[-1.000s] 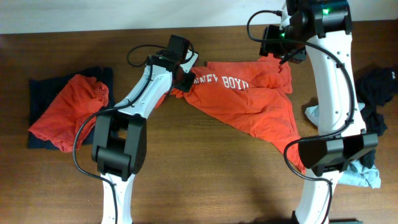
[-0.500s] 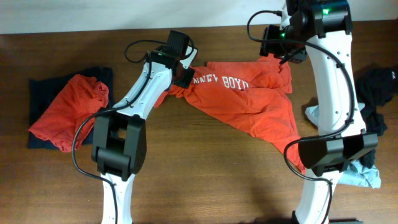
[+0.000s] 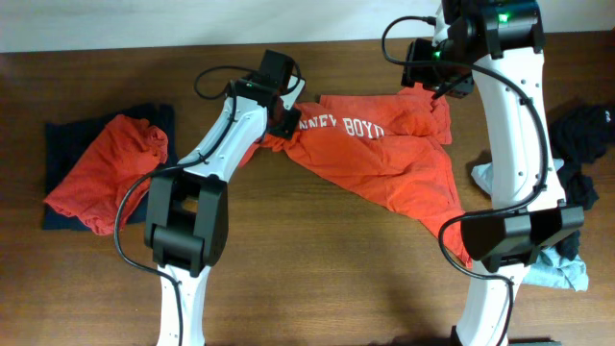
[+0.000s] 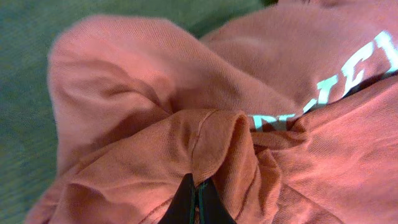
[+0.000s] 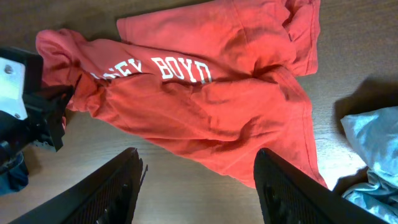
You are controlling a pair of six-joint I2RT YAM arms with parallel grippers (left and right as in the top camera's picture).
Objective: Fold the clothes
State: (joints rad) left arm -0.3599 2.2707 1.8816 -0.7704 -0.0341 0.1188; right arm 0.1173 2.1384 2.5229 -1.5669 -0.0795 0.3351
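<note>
- Clothes (image 3: 404, 163): several pieces lie on the wooden table (image 3: 327, 288) in three groups, at centre, left and right.
- Centre: the red-orange T-shirt (image 5: 236, 118) is rumpled rather than flat. It runs from the upper middle of the table down toward the base of your right arm.
- Print: the white lettering (image 5: 180, 70) faces up. "BOYD" is legible, but the letters before it are partly lost in a crease.
- Your left gripper (image 4: 196, 202) is at the shirt's left end, with its jaws closed together on a raised fold of the fabric. The cloth bunches into a ridge that runs straight down into the tips. A second, rounder hump of cloth sits behind that ridge.
- Your right gripper (image 5: 198, 155) has its jaws standing wide with nothing between them. It hangs above the shirt near the upper right corner, clear of the cloth. In the wrist view the two fingers frame the shirt's lower edge.
- Left group: a plain red-orange garment (image 3: 101, 178) is crumpled on top of a navy garment (image 3: 60, 144). The navy one lies flat and roughly square beneath it. Both are well apart from the T-shirt.
- Right group: a black garment (image 3: 588, 135) is heaped at the table's right edge. A grey-blue garment (image 3: 565, 271) lies beside the right arm's base, and its pale edge shows just beside the shirt's right hem.
- You cannot tell from these views how much of the grey-blue piece lies under the black one.
</note>
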